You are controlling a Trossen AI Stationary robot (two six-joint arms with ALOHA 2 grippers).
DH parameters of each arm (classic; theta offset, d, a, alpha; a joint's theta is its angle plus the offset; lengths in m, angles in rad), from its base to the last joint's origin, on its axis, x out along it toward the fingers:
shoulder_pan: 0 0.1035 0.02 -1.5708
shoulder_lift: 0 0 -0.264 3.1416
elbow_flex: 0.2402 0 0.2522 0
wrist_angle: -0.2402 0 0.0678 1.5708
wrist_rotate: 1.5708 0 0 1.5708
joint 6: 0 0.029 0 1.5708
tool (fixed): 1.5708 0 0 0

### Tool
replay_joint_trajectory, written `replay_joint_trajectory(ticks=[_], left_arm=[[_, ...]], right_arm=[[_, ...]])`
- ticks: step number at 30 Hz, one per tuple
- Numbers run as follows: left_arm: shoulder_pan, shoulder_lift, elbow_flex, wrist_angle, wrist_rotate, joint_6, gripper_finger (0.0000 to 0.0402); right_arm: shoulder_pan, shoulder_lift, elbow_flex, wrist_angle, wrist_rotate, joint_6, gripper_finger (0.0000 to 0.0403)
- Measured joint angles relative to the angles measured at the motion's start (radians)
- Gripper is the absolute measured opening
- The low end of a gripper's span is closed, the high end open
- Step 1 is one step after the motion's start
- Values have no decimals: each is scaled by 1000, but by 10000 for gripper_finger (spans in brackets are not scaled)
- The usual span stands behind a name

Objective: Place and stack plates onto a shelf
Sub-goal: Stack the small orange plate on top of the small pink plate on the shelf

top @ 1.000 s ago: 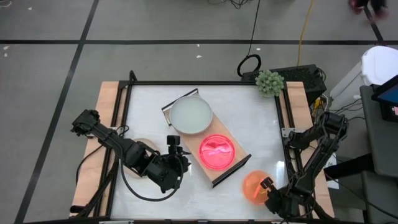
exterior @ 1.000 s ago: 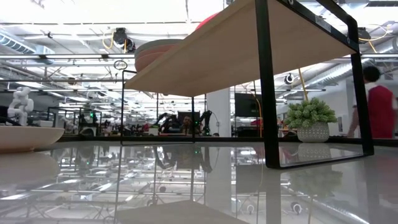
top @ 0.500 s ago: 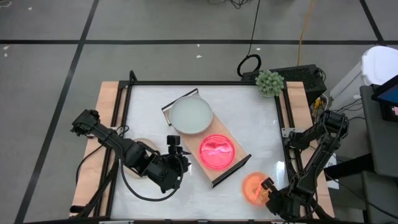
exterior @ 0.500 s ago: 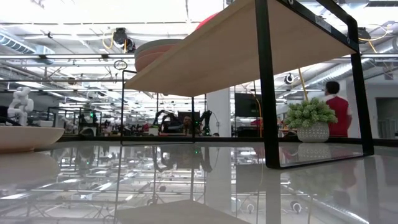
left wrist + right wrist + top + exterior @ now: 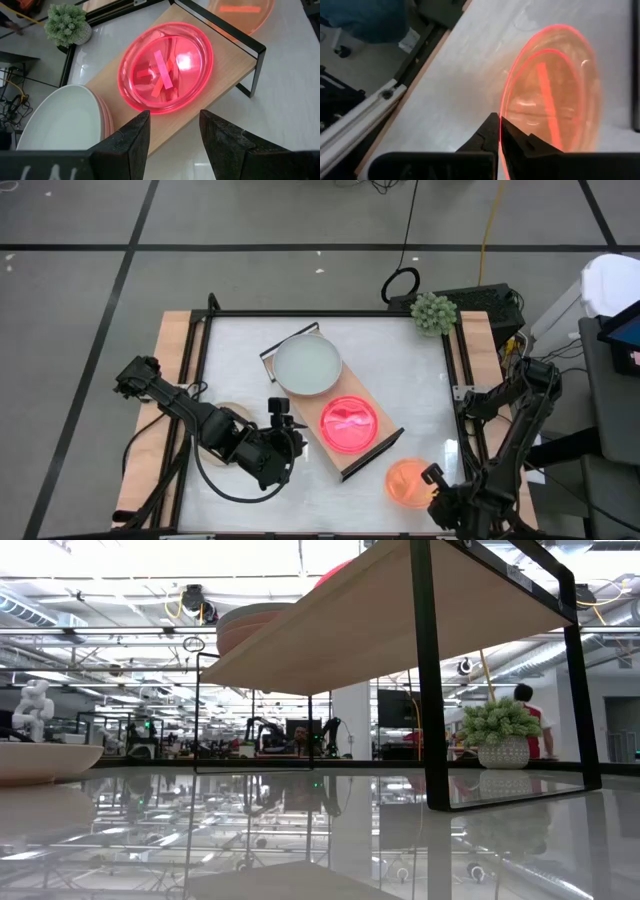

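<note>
Orange plate [image 5: 408, 481]: a translucent divided dish just off the shelf's [image 5: 372, 461] near end, toward the right arm, its rim pinched in the right gripper [image 5: 500, 136].
Right gripper: fingers pressed together on the orange plate's edge, which looks tilted up off the white tabletop [image 5: 240, 350].
Shelf: light-wood board on black frame ends, angled across the table; a hot-pink plate [image 5: 348, 423] sits on its nearer half, a pale plate [image 5: 307, 365] topping a stack on the farther half.
Step in hand: judged to be carrying the orange plate to the shelf, likely onto the hot-pink plate.
Doing it well: lift clear of the frame end, level the dish, centre it over the hot-pink plate before letting go.
Left gripper [image 5: 172, 135]: fingers apart and empty, waiting beside the shelf's long edge, facing the hot-pink plate.
</note>
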State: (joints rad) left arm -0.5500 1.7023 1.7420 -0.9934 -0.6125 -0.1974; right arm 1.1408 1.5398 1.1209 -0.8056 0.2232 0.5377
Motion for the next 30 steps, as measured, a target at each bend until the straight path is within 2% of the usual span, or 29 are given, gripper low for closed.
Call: replay_joint_trajectory(ticks=[12,19,30], left_arm=[[0,0,0,0,0,-3,177],[0,0,-2,1,1,-3,177],[-5,-2,-136,35,1,-70,177]], right_arm=[[0,0,165,-211,88,11,0],[0,0,227,-325,92,66,0],[0,0,348,-495,108,154,0]])
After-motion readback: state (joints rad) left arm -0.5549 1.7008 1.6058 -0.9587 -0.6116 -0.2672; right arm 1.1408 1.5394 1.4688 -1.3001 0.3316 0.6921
